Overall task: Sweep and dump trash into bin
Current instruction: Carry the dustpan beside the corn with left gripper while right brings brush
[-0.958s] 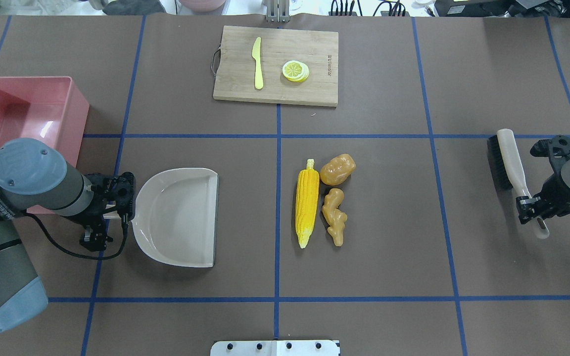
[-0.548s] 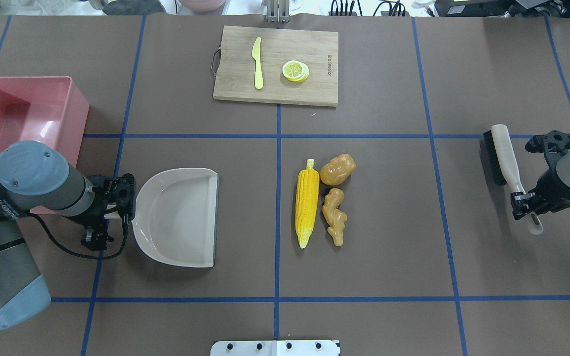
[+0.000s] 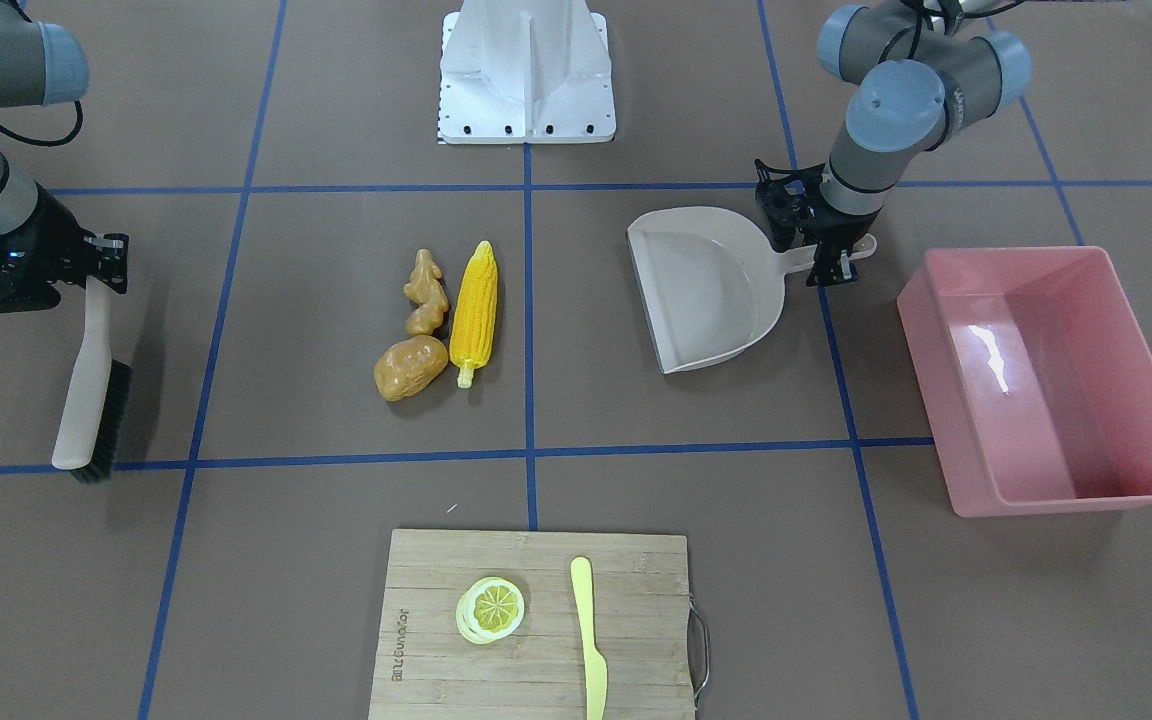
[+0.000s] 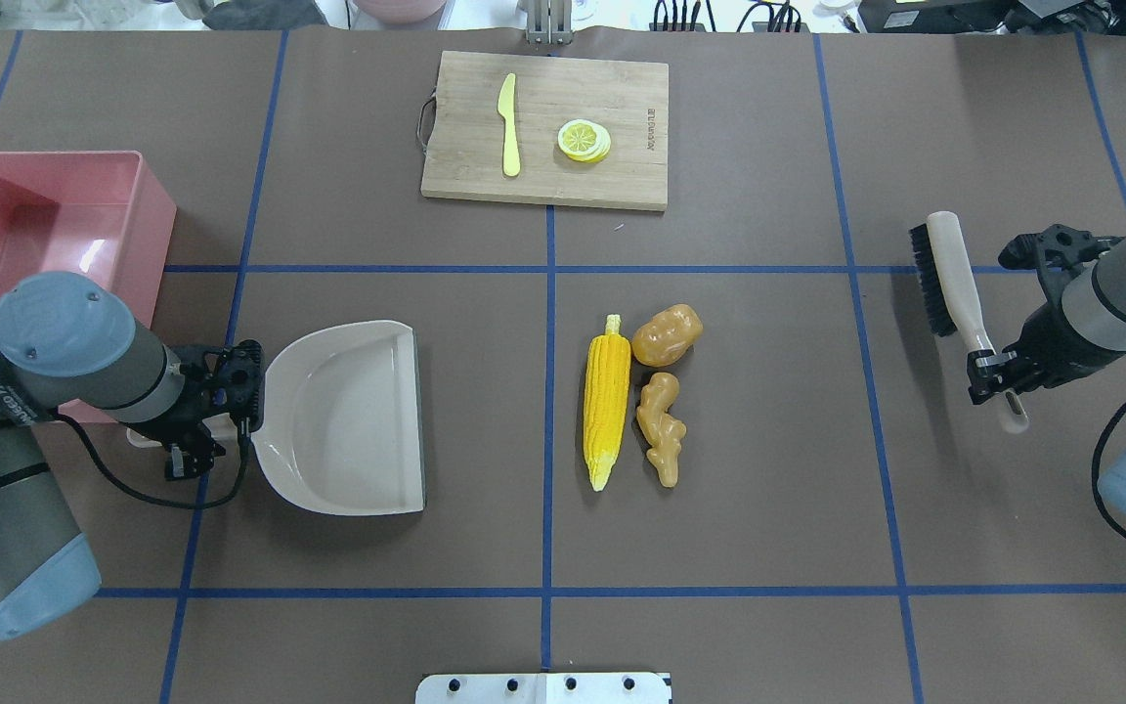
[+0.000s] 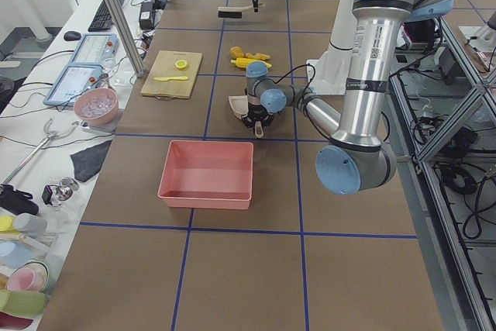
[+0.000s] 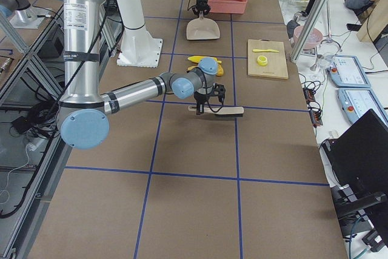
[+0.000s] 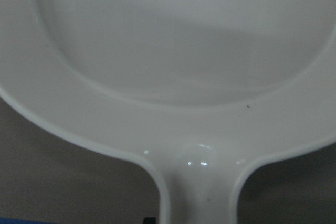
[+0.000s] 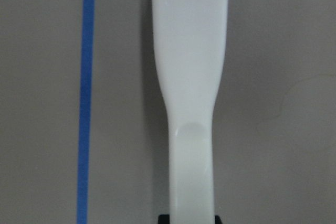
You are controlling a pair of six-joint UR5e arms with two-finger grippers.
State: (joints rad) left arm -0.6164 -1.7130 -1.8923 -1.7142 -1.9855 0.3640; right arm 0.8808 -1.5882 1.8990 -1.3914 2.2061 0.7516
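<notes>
The left gripper clamps the dustpan, the right gripper the brush (each by its handle); a skewed sweep might roll the corn cob wide.

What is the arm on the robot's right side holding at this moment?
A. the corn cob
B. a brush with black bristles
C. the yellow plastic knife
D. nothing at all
B: the right gripper is closed on the pale handle of the brush, while the corn cob lies on the table and the knife lies on the cutting board.
</notes>
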